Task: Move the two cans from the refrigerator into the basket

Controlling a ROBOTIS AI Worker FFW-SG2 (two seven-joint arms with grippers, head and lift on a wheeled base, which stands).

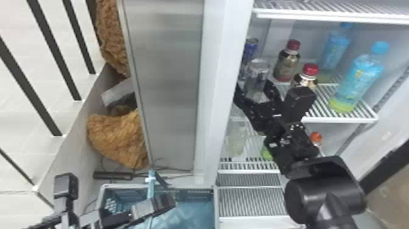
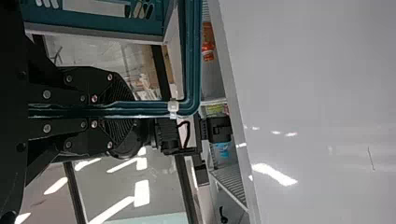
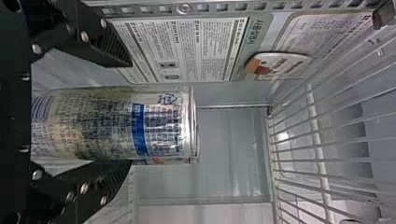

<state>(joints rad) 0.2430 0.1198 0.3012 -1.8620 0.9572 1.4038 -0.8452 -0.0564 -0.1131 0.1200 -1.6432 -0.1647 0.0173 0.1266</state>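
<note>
**Occlusions + cutoffs**

Head view: silver can (image 1: 258, 73) right of centre, base hidden behind right gripper (image 1: 254, 88). Blue can (image 1: 250, 50) partly hidden by fridge frame. Front red-capped bottle (image 1: 310, 70), lower part behind right arm (image 1: 325, 195); same for orange-capped bottle (image 1: 316, 138). Basket (image 1: 216, 204) cut by bottom edge, handle (image 1: 151, 188) partly behind left gripper (image 1: 162, 201).

Right wrist view: silver can's end at left hidden by gripper body; sliver behind it, can't tell what. Can's small print unreadable.
</note>
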